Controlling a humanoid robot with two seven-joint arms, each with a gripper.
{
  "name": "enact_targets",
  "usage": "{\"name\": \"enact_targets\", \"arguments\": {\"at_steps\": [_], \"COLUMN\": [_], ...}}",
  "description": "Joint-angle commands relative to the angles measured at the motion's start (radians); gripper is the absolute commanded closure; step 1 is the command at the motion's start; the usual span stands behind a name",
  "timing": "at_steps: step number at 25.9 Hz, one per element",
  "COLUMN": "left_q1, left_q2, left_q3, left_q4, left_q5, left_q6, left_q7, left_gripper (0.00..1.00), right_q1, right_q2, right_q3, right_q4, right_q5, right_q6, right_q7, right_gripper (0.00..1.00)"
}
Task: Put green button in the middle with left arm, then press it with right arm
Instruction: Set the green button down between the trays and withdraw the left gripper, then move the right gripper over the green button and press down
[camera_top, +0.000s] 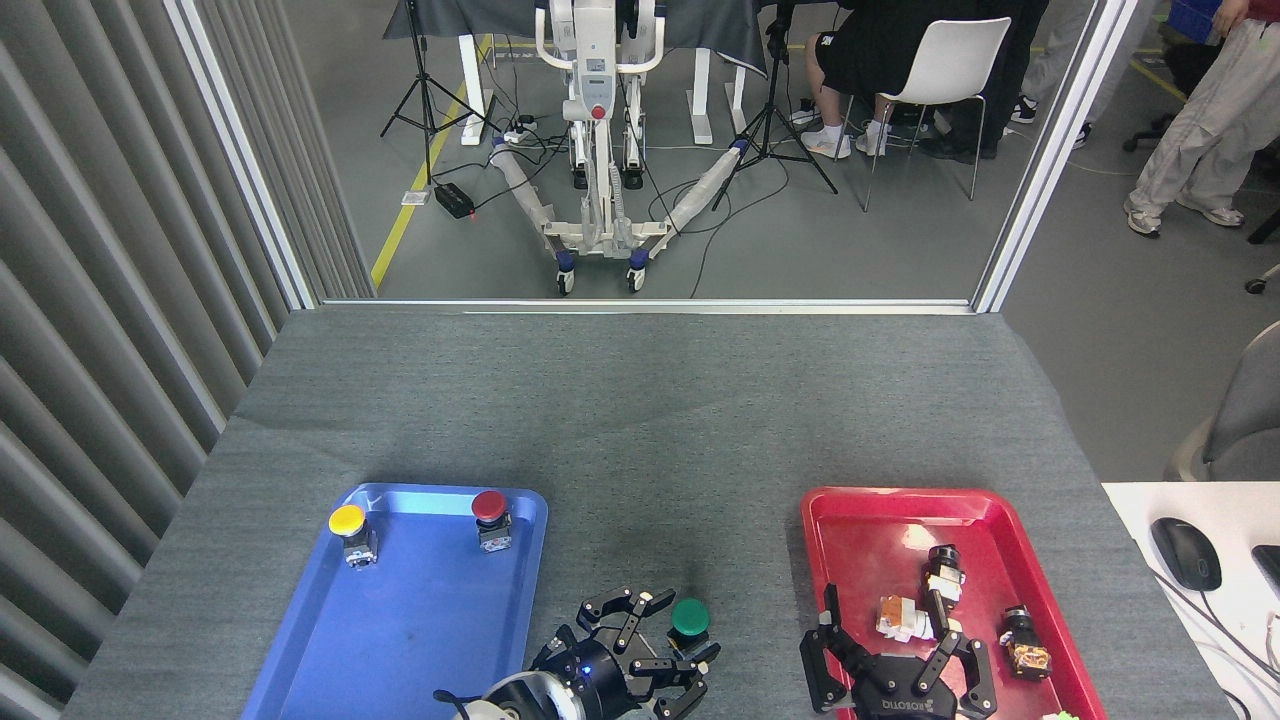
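Green button (690, 618) sat on grey table (640, 420) between blue tray (400, 600) and red tray (900, 520). Your left gripper (672, 630) fingers spread around it; right gripper (895, 650) fingers wide.

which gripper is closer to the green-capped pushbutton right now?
Left. The left gripper is right at the green domed-cap pushbutton, fingers around its base. The right gripper is off to its right, over the red plastic tray.

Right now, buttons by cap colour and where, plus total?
Green button: 1, on the grey table between the trays, at the left gripper
Yellow button: 1, in the blue tray
Red button: 1, in the blue tray
Total: 3
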Motion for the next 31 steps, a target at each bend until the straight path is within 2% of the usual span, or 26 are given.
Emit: {"name": "enact_targets", "arguments": {"at_steps": [1, 3, 6, 8, 11, 13, 15, 18, 31], "left_q1": [0.025, 0.096, 0.216, 0.311, 0.406, 0.441, 0.449, 0.458, 0.459], "left_q2": [0.010, 0.036, 0.118, 0.142, 0.137, 0.114, 0.097, 0.096, 0.105], "left_q3": [0.006, 0.031, 0.121, 0.182, 0.316, 0.408, 0.466, 0.488, 0.508], "left_q4": [-0.083, -0.192, -0.402, -0.502, -0.583, -0.591, -0.589, -0.583, -0.576], "left_q5": [0.001, 0.006, 0.016, 0.015, 0.015, 0.015, 0.016, 0.016, 0.055], "left_q6": [0.001, 0.014, 0.135, 0.245, 0.394, 0.423, 0.417, 0.420, 0.429], "left_q7": [-0.004, 0.000, -0.001, 0.002, 0.008, 0.025, 0.028, 0.031, 0.028], "left_gripper": [0.01, 0.01, 0.01, 0.01, 0.01, 0.01, 0.01, 0.01, 0.01], "right_q1": [-0.001, -0.003, -0.009, -0.012, -0.021, -0.040, -0.050, -0.080, -0.135], "right_q2": [0.001, 0.011, 0.018, 0.026, 0.041, 0.049, 0.063, 0.077, 0.100], "right_q3": [0.004, 0.009, 0.041, 0.066, 0.107, 0.135, 0.167, 0.204, 0.251], "right_q4": [0.009, 0.015, 0.029, 0.038, 0.060, 0.078, 0.100, 0.143, 0.376], "right_q5": [0.003, 0.005, 0.008, 0.022, 0.060, 0.086, 0.100, 0.120, 0.124], "right_q6": [0.001, 0.001, -0.002, -0.003, -0.003, 0.000, 0.003, 0.010, 0.052], "right_q7": [0.000, 0.000, 0.000, 0.000, 0.000, 0.002, 0.022, 0.063, 0.071], "right_gripper": [0.01, 0.04, 0.26, 0.40, 0.68, 0.83, 0.92, 0.98, 0.96]}}
